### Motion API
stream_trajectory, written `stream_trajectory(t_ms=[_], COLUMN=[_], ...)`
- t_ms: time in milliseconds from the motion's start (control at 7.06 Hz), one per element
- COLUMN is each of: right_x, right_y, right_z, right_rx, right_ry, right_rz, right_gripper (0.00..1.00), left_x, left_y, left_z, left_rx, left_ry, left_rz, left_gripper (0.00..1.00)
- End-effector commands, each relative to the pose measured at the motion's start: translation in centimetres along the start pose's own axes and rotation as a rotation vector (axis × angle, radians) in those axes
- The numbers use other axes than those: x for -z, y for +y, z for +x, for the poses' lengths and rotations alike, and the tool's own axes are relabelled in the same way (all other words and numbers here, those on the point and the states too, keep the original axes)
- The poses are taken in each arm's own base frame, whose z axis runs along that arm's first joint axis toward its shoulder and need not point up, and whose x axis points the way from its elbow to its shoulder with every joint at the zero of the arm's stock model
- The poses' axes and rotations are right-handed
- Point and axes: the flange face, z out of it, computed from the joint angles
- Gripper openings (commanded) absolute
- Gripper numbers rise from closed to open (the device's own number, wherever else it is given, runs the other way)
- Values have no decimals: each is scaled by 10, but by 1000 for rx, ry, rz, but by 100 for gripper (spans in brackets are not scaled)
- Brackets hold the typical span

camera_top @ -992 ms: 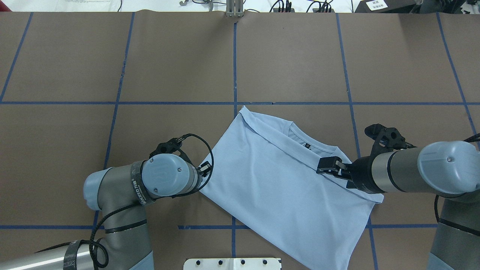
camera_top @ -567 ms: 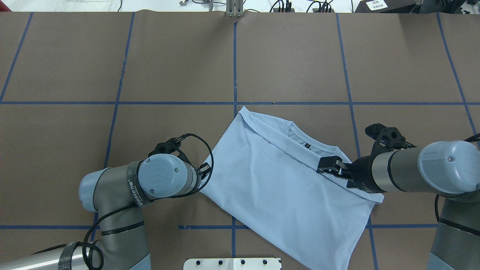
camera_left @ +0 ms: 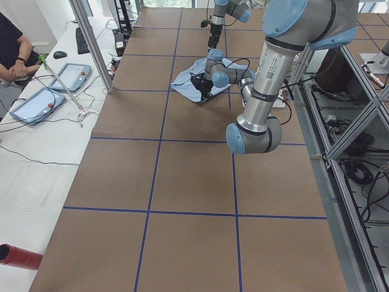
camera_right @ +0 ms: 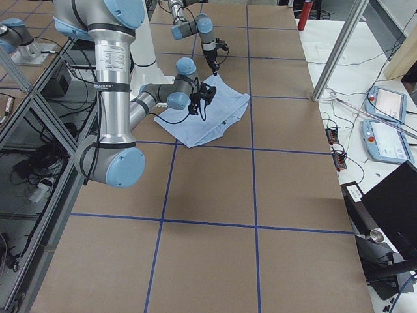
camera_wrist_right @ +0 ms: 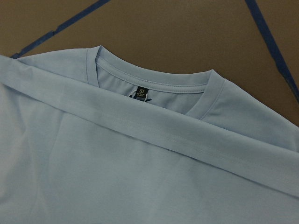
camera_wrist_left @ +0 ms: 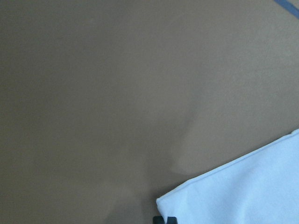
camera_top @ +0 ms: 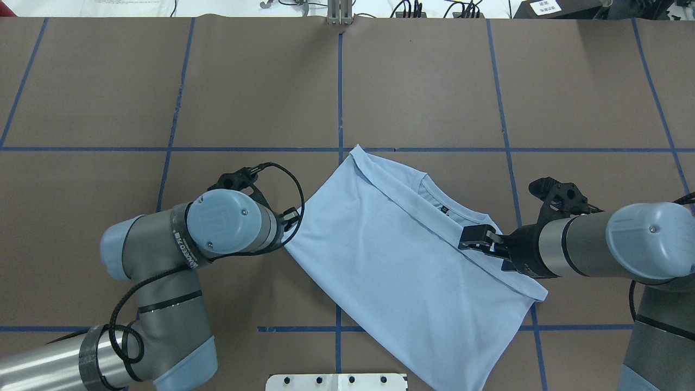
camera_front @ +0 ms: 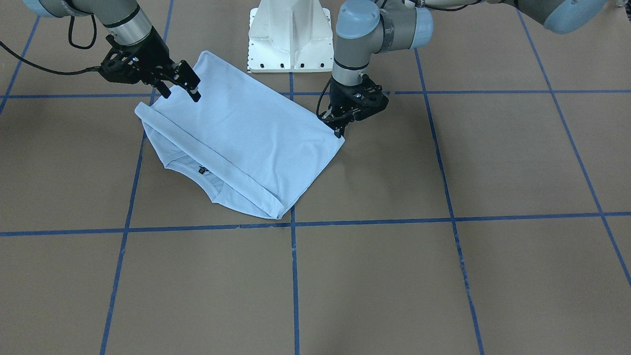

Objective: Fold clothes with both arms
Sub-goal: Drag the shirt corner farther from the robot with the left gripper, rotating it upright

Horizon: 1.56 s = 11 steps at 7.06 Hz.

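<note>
The pale light-blue T-shirt lies folded and skewed on the brown table, also in the front view. Its collar with the black label peeks out beyond a folded edge; the chest print is hidden. My left gripper is shut on the shirt's left corner; the left wrist view shows that corner just above the fingertips. My right gripper is open, its fingers spread over the shirt's right end near the folded edge. They do not touch the cloth.
The white pedestal base stands at the table's near edge, just behind the shirt. Blue tape lines grid the brown surface. A seated person and tablets are at a side table beyond the far edge.
My left arm has moved away from the robot and slightly left, dragging the shirt's left corner with it. The shirt has pivoted a little about the right gripper, which has stayed put.
</note>
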Motion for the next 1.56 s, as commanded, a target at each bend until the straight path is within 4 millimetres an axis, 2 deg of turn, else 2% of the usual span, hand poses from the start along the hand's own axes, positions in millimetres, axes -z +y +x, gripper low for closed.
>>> stream_trajectory(t_ms=[0,142,283,567,709,850,1134,1275,1417], right_x=[2,3,3,2,2,2,1,0,-2], right_y=[0,-2,-3,-4,-4,-4,-5,-5,-5], right_z=[-4,-4,-4,-3,-3,-3,-2,-2,-2], right_rx=[-2,-4,-6,-8,-10,-12,-15,-17,-17], right_ry=[-10,-11,-12,-9,-8,-9,-5,-3,-1], right_rz=[3,9,11,13,13,13,14,14,13], right_gripper=[100,100,100,100,100,100,100,100,100], left_x=[-11,-18,-36,-55,-64,-81,-93,-92,-98], left_y=[-60,-91,-118,-170,-184,-191,-201,-199,-203], left_z=[28,32,45,50,65,86,120,142,141], left_rx=[-60,-96,-148,-255,-279,-309,-370,-376,-379], left_ry=[39,67,72,98,120,156,212,232,241], left_rz=[99,130,179,258,276,283,346,367,382], left_gripper=[0,0,0,0,0,0,0,0,0])
